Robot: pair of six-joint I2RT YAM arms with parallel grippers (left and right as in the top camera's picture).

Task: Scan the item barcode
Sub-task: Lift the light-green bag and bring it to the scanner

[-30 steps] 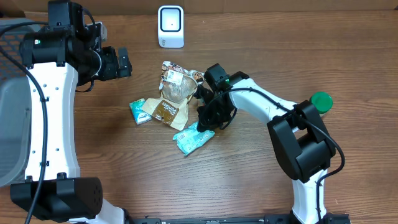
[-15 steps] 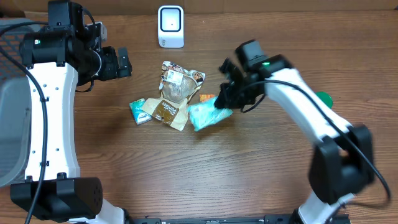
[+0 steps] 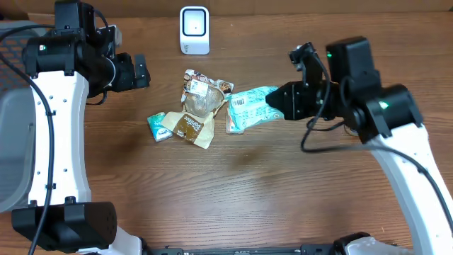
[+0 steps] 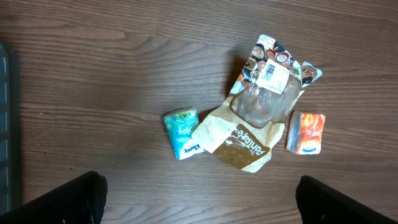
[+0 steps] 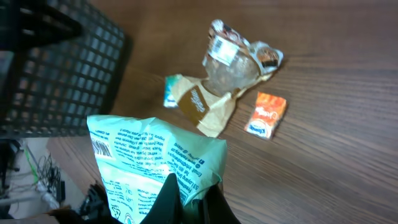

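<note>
A mint-green pouch hangs above the table to the right of the item pile, with my right gripper shut on its right edge. In the overhead view its printed side faces up and a barcode shows near its left end. The right wrist view shows the pouch pinched between the dark fingers of my right gripper. The white scanner stands at the back centre of the table. My left gripper hovers open at the left, and in its wrist view the left gripper holds nothing.
On the table lie a clear pouch with food pictures, a brown packet, a small teal tissue pack and an orange pack. A black mesh basket and a grey bin stand at the left.
My right arm has lifted the green pouch off the table in front of the pile and swung it up and to the right. The left arm has not moved.
</note>
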